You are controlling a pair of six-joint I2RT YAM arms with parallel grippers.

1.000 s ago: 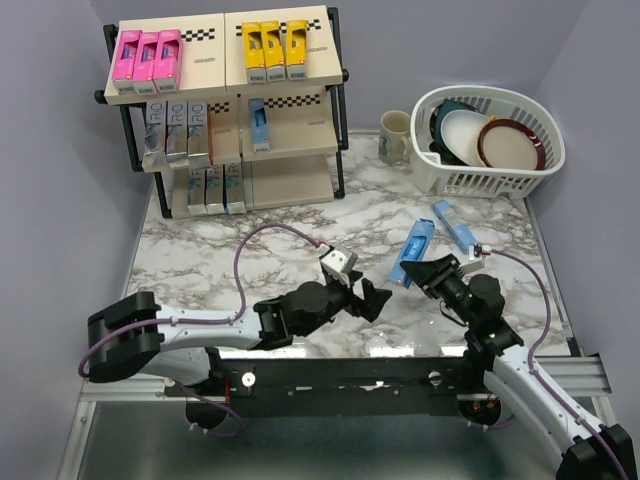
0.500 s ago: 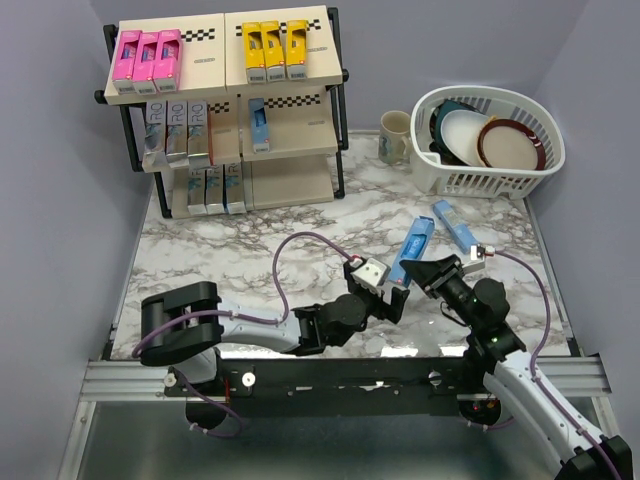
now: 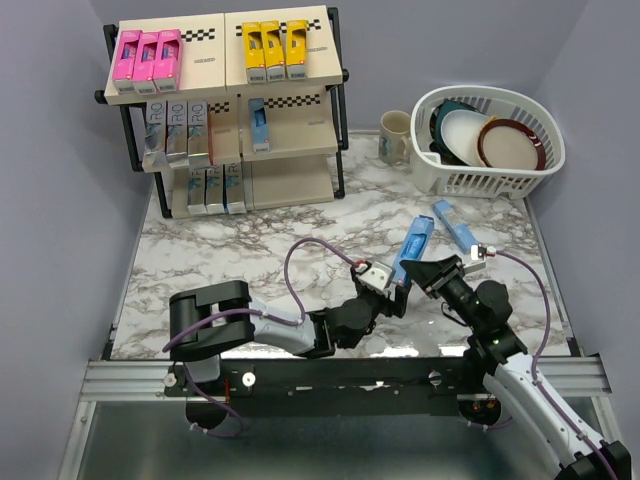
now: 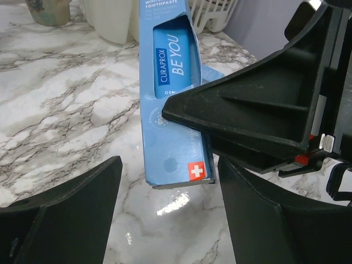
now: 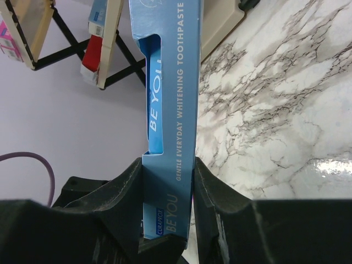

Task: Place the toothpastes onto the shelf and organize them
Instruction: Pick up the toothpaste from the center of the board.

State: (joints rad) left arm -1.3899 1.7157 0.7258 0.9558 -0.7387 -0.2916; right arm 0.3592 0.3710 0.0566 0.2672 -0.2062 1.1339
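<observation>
Left jaws, apart, reached the glossy blue carton (image 3: 413,247) clamped in right jaws.

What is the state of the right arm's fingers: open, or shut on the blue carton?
Shut on the blue carton: in the right wrist view, both fingers press against its long sides, with no gap visible.

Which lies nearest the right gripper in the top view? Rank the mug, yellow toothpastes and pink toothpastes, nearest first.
From the right gripper, holding a blue toothpaste:
1. Mug, back right of the table.
2. Yellow toothpastes, shelf top, right half.
3. Pink toothpastes, shelf top, left end.
</observation>
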